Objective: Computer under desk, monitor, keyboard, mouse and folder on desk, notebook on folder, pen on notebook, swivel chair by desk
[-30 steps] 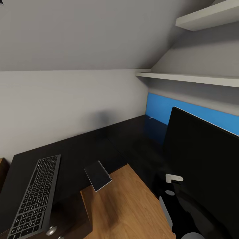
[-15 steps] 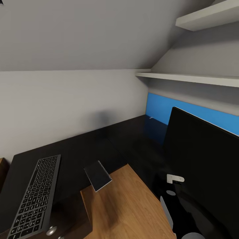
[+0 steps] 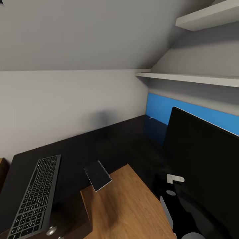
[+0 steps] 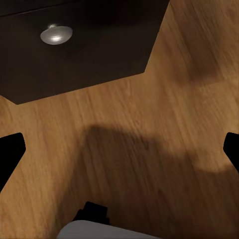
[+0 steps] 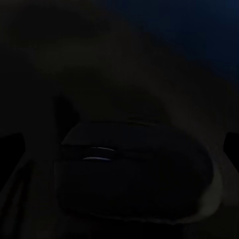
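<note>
— Grey walls and two pale shelves [image 3: 186, 78] stand over the desk [image 3: 99, 142]; what lies on its glossy black top?

— At the near left, the keyboard [image 3: 35, 196], flat and long; the small grey notebook [image 3: 97, 176] juts over the edge above the wooden floor [image 3: 126, 205]; the monitor [image 3: 202, 159], thin and black, is at the right before the blue panel.

— And the grippers?

— The left gripper [image 4: 119, 149] is spread wide and empty over the floor, beside the dark drawer unit [image 4: 79, 45] with its round metal knob [image 4: 56, 34]; the right gripper [image 5: 119, 144] is too dark; I cannot tell.
</note>
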Controlling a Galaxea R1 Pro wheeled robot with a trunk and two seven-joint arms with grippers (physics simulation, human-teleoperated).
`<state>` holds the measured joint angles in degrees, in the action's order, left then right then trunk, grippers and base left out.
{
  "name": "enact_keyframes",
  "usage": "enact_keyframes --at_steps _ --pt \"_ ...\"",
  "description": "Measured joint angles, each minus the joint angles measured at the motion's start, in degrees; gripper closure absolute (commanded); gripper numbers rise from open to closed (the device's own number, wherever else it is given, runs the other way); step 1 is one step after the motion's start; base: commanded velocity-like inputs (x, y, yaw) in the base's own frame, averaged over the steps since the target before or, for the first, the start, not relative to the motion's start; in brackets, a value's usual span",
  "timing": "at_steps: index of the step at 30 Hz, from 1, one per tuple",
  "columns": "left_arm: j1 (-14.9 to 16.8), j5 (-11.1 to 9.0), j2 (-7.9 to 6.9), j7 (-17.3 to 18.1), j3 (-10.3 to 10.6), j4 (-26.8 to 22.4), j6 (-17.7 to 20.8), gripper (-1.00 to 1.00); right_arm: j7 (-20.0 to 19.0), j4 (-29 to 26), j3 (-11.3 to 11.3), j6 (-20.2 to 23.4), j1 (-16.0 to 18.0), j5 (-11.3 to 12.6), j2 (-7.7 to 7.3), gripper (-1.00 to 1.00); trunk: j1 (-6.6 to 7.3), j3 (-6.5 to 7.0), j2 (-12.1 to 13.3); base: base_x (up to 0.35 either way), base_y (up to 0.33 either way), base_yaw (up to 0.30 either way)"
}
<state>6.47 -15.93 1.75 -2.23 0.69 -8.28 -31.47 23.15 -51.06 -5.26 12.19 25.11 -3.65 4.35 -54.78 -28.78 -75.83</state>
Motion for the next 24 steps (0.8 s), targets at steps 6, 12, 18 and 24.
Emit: enact_keyframes --at_steps 6,12,18,24 --pt "0.0 0.0 0.00 0.0 0.0 0.0 0.0 -1.00 0.0 0.0 0.0 0.0 0.0 0.0 0.04 -1.00 0.00 0.00 0.0 0.000 0.000 0.000" --pt "0.0 0.0 -0.01 0.0 0.0 0.0 0.0 -1.00 -0.1 0.1 0.0 0.0 0.0 0.0 0.06 -1.00 0.00 0.00 0.0 0.000 0.000 0.000" --pt "0.0 0.0 0.00 0.0 0.0 0.0 0.0 -1.00 -0.1 0.1 0.0 0.0 0.0 0.0 0.02 -1.00 0.00 0.00 0.0 0.000 0.000 0.000" --pt "0.0 0.0 -0.04 0.0 0.0 0.0 0.0 -1.00 -0.1 0.1 0.0 0.0 0.0 0.0 0.02 -1.00 0.00 0.00 0.0 0.000 0.000 0.000"
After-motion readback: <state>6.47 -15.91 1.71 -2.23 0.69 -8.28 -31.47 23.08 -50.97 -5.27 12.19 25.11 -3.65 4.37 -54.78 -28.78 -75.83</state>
